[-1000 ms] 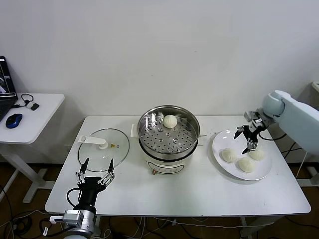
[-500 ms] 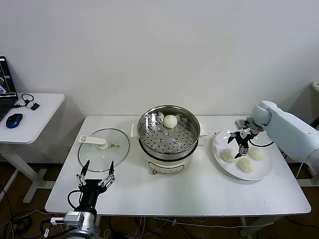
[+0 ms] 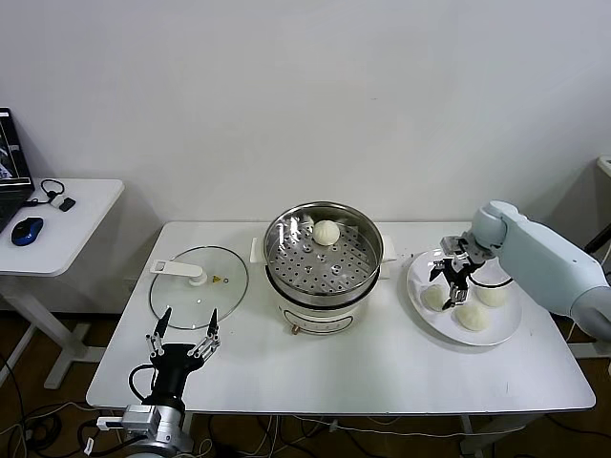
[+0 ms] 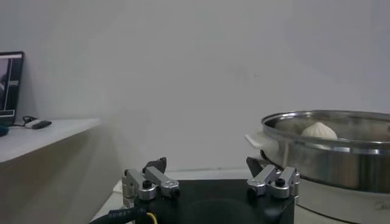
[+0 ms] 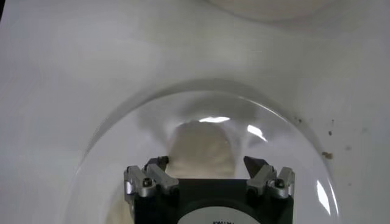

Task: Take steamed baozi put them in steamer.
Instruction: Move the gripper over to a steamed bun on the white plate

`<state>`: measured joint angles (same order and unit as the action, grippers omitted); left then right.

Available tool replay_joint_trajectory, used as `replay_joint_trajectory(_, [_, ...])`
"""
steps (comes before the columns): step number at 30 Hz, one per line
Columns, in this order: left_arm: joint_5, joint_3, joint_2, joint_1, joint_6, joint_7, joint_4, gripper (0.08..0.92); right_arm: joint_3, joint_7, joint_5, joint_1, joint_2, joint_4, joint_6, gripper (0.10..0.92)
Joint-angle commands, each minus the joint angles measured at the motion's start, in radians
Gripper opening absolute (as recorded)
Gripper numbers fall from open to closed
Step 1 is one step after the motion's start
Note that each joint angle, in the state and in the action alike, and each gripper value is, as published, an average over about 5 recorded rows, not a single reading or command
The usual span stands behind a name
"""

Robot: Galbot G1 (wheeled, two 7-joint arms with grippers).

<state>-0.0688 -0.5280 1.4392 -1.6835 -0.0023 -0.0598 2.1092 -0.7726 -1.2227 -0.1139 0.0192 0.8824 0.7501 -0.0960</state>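
The steel steamer stands mid-table on its white pot base, with one baozi at the back of its perforated floor. Three more baozi lie on the white plate at the right: one on the left, one in front, one on the right. My right gripper is open and hovers just above the left one. In the right wrist view that baozi sits between the open fingertips of the right gripper. My left gripper is open and parked at the table's front left.
A flat glass lid lies left of the steamer. A small side table with a mouse and a laptop stands farther left. The left wrist view shows the steamer and its baozi beyond the left gripper.
My right gripper has moved left across the plate, from over its right side to above the left baozi. The left arm has not moved.
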Motion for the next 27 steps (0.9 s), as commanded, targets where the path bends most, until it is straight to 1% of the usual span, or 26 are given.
replay_joint_trajectory(1, [-0.001, 0.000, -0.001, 0.001, 0.000, 0.000, -0.001, 0.823, 0.010, -0.002, -0.015, -0.008, 0.011, -0.014, -0.003, 0.823])
replay_joint_trajectory(9, [-0.001, 0.000, 0.000, 0.002, 0.000, -0.001, -0.004, 0.823, 0.016, -0.013, -0.026, -0.011, 0.014, -0.020, 0.000, 0.811])
replay_joint_trajectory(11, [-0.001, 0.000, 0.000, 0.002, 0.000, -0.002, -0.004, 0.823, 0.018, -0.015, -0.026, -0.011, 0.013, -0.020, 0.001, 0.775])
replay_joint_trajectory(14, [-0.001, -0.001, 0.000, 0.003, 0.000, -0.002, -0.004, 0.823, 0.021, -0.016, -0.027, -0.011, 0.011, -0.018, 0.000, 0.693])
replay_joint_trajectory(17, [-0.001, -0.001, 0.000, 0.004, 0.001, -0.003, -0.004, 0.823, 0.023, -0.018, -0.025, -0.009, 0.008, -0.013, 0.001, 0.647])
replay_joint_trajectory(22, [-0.001, -0.002, 0.001, 0.006, 0.002, -0.006, -0.005, 0.823, 0.014, -0.023, 0.000, 0.012, -0.006, 0.015, 0.004, 0.637])
replay_joint_trajectory(27, [0.000, -0.004, 0.001, 0.004, 0.001, -0.006, -0.008, 0.823, -0.048, -0.038, 0.060, 0.098, -0.030, 0.049, 0.011, 0.636])
